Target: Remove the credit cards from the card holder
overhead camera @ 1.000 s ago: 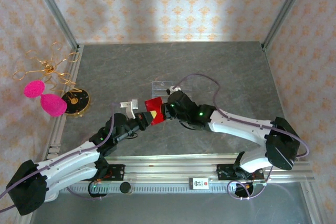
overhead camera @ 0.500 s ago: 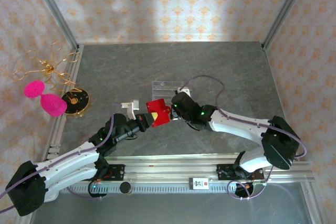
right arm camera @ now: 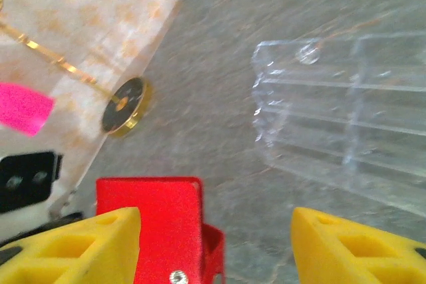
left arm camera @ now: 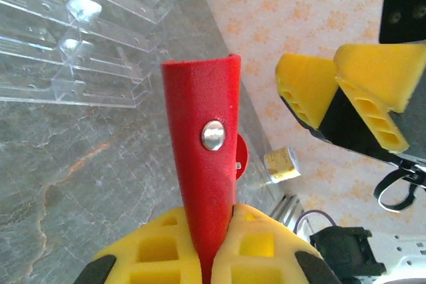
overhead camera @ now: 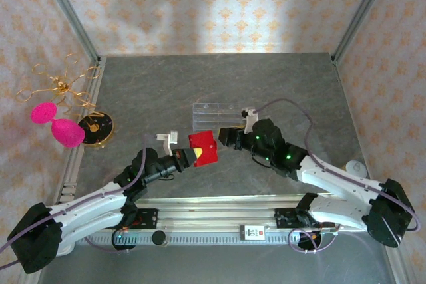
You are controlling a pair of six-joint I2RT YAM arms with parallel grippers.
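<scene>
1. Top external view showed the red card holder [overhead camera: 204, 149] near the middle of the bench [overhead camera: 299, 84], just to the near side of a clear slotted tray [overhead camera: 214, 115].
2. Left jaws were pinching the card holder at its left end; in the left wrist view the yellow pads [left arm camera: 160, 251] pressed on both faces of the folded red cover, which stood edge-on with a metal snap stud [left arm camera: 213, 135] facing the camera.
3. Right jaws were spread wide, just beside the card holder's right end. In the right wrist view one yellow pad [right arm camera: 73, 244] lay against or just in front of the red cover and the other pad [right arm camera: 353, 247] stood well apart; contact could not be determined.
4. Credit cards could not be made out in the card holder from any view.
5. A black-and-gold disc [overhead camera: 94, 127] with pink shapes [overhead camera: 44, 112] sat at the left edge of the bench.
</scene>
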